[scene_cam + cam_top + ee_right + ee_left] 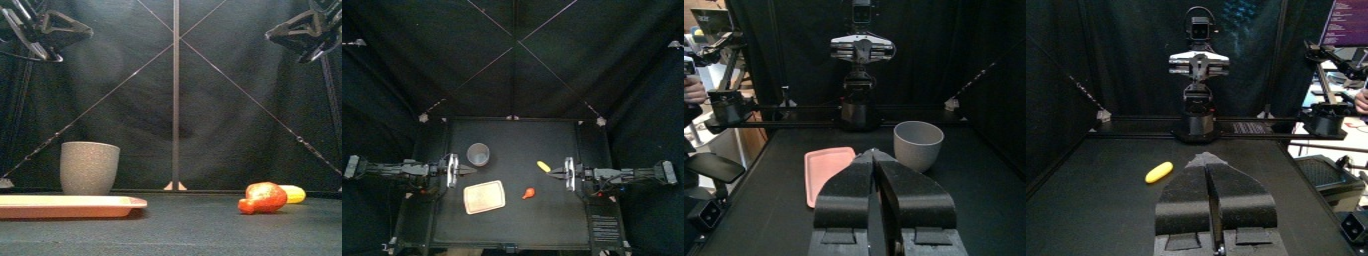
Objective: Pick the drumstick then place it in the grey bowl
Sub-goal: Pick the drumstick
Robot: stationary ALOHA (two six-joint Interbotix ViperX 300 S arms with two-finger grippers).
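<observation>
Small black table [529, 225] with a matte top, black back curtain [516, 60] hanging in soft folds behind it, black side curtains [369, 150] closing both sides, dim even light

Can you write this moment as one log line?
drumstick: on table, untouched | grey bowl: upright | left gripper: shut, resting | right gripper: shut, resting

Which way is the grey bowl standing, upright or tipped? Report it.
Upright: the grey bowl stands on its base, rim level and mouth up, behind the pink tray. The drumstick lies outside it.
</observation>
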